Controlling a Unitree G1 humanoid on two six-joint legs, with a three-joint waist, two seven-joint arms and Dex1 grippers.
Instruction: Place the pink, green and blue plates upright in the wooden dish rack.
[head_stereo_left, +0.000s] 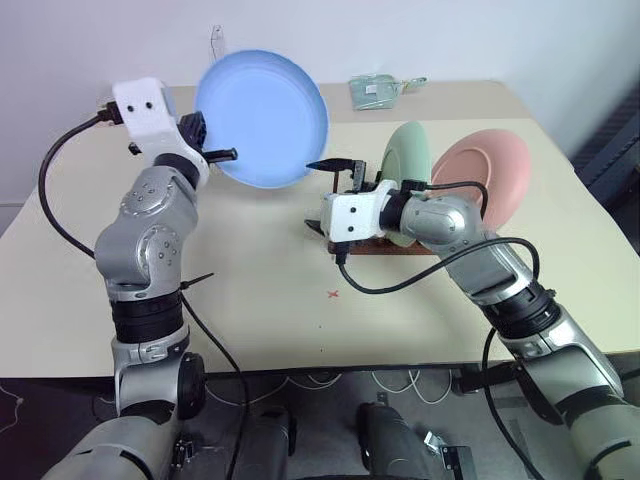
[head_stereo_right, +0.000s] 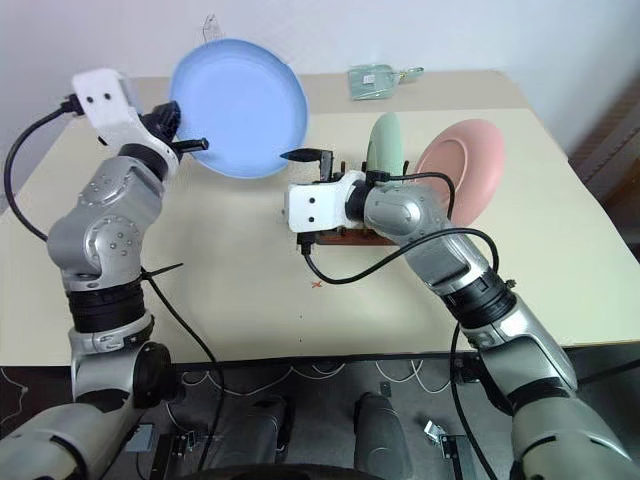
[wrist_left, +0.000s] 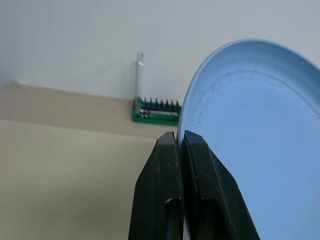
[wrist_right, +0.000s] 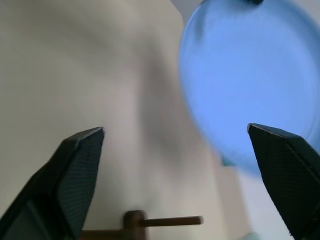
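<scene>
1. Left gripper (head_stereo_left: 222, 155) is clamped on the rim of the blue plate (head_stereo_left: 262, 118), holding it upright above the table (head_stereo_left: 250, 290).
2. Right gripper (wrist_right: 175, 145) stands wide apart, holding nothing, beside the plate.
3. Green plate (head_stereo_left: 405, 160) and pink plate (head_stereo_left: 485, 175) stand upright in the wooden dish rack (head_stereo_left: 400, 245).

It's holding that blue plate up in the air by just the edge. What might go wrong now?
The left pincer pinches only the rim of the blue plate, so it might slip or swing. The right pincer waits open near it; a clumsy handover could drop it. Slotting it in may bump the green plate and pink plate standing in the wooden rack.
</scene>
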